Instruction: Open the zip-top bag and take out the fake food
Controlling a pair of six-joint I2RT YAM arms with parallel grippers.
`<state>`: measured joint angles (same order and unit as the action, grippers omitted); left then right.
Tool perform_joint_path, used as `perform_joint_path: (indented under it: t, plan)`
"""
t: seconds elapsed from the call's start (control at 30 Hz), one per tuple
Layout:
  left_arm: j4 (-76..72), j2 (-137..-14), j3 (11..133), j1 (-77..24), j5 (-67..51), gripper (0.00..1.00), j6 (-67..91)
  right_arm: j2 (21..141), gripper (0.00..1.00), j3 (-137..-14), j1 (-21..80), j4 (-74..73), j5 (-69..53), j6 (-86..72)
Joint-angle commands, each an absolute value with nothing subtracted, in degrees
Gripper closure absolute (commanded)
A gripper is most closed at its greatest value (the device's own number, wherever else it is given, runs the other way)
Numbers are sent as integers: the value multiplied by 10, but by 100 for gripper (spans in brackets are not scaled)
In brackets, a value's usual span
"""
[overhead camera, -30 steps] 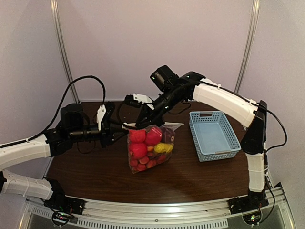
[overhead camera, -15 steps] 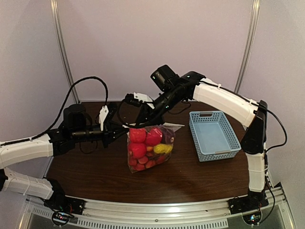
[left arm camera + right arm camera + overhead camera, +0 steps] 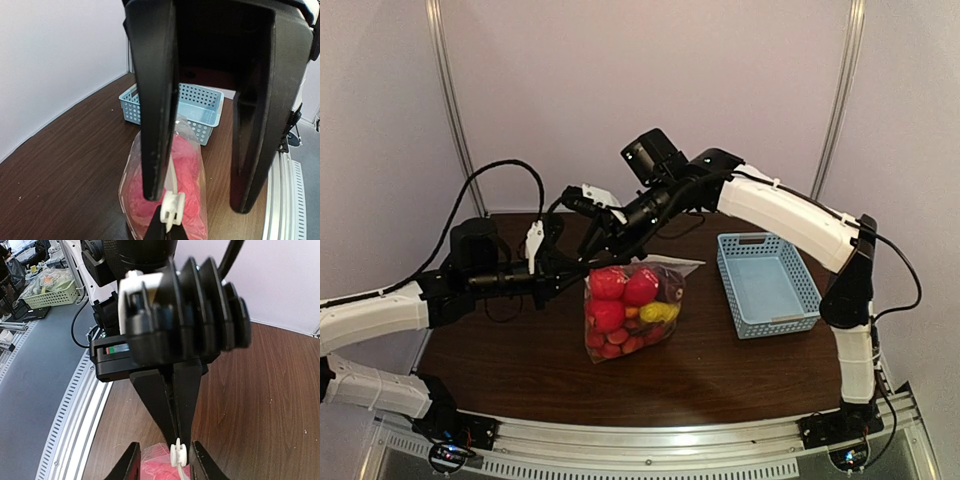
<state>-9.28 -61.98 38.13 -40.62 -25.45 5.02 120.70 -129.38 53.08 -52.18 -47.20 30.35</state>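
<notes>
Firmly, left hand (image 3: 580, 270) on zip-top bag (image 3: 632, 310)

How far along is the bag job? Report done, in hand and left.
Done: the left gripper is shut on the zip-top bag's rim beside the white slider, and the bag stands on the table. In hand: the right gripper stands open with the slider between its fingers, not gripping it. Left: the fake food is inside the bag; whether the zip is open cannot be told.

This is a robotics lab. Plain panels (image 3: 620, 80) on metal posts (image 3: 448, 110) enclose the table (image 3: 720, 375). From the right wrist, cluttered workbenches (image 3: 35, 287) show at ten o'clock.
</notes>
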Motion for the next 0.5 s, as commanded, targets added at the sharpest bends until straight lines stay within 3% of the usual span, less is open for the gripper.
perform_joint_path:
  t: [0.0, 0.17, 0.3, 0.47]
  plan:
    - [-126, -597, 380, -407, -258, 100, 43, 1224, 65, -1306, 535, -503, -470, 275]
    - [-125, -593, 379, -407, -254, 100, 45, 1226, 67, -1302, 535, -500, -459, 270]
    - [-124, -591, 379, -407, -253, 100, 45, 1225, 83, -1298, 535, -498, -459, 267]
    - [-120, -587, 379, -407, -247, 100, 46, 1224, 94, -1296, 534, -497, -447, 270]
